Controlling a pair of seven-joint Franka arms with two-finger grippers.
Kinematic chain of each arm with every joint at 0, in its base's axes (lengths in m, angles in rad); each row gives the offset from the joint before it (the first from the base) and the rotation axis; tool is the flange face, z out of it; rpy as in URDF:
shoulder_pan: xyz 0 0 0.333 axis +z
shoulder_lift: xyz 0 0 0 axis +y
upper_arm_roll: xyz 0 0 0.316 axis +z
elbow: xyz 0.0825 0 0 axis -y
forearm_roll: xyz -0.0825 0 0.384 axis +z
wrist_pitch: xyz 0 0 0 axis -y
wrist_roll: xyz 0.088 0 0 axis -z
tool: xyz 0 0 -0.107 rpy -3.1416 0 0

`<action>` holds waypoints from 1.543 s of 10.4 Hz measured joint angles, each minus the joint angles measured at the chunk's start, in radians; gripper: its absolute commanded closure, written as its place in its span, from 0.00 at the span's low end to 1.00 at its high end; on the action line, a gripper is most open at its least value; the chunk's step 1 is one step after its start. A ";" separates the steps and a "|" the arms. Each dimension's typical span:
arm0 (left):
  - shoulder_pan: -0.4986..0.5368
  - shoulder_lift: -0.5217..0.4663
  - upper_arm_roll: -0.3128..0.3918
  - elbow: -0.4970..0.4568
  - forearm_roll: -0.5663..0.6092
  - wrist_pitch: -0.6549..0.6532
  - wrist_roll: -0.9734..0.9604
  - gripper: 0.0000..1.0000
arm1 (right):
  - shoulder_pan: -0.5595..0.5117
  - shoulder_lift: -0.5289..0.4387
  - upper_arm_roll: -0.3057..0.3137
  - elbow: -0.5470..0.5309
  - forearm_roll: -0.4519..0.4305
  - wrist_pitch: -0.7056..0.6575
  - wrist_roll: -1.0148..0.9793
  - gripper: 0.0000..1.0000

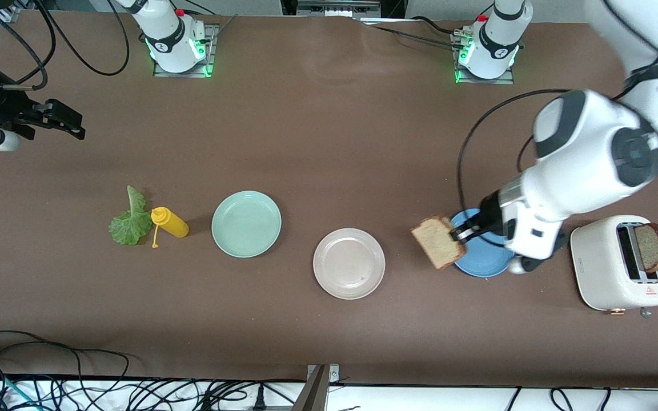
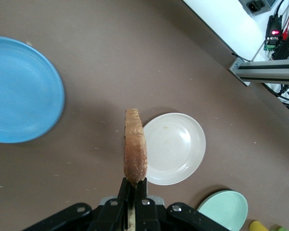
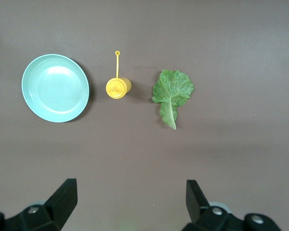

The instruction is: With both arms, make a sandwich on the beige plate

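Note:
My left gripper (image 1: pixel 461 233) is shut on a slice of brown bread (image 1: pixel 438 241) and holds it in the air over the edge of the blue plate (image 1: pixel 486 260), beside the beige plate (image 1: pixel 349 263). In the left wrist view the bread (image 2: pixel 135 147) stands edge-on between the fingers, with the beige plate (image 2: pixel 176 149) just past it. A second slice (image 1: pixel 654 246) stands in the white toaster (image 1: pixel 620 264). The lettuce leaf (image 1: pixel 129 221) lies flat toward the right arm's end. My right gripper (image 1: pixel 69 123) is open and empty, up above the bare table there, and waits. The leaf shows in the right wrist view (image 3: pixel 172 92).
A mint-green plate (image 1: pixel 247 223) sits between the beige plate and a yellow squeeze bottle (image 1: pixel 170 222), which lies beside the leaf. The right wrist view shows the bottle (image 3: pixel 118 86) and the mint-green plate (image 3: pixel 55 87). Cables run along the table's near edge.

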 measured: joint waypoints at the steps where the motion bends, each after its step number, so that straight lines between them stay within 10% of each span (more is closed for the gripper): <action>1: -0.035 0.042 0.000 -0.001 0.000 0.077 -0.041 1.00 | 0.000 0.001 0.001 0.000 0.000 0.000 0.000 0.00; 8: -0.192 0.220 0.000 -0.002 0.000 0.446 -0.135 1.00 | -0.010 0.000 -0.007 0.001 -0.013 -0.006 0.000 0.00; 16: -0.219 0.282 0.013 -0.002 0.000 0.522 -0.134 1.00 | -0.012 0.001 -0.036 0.001 -0.013 -0.006 -0.002 0.00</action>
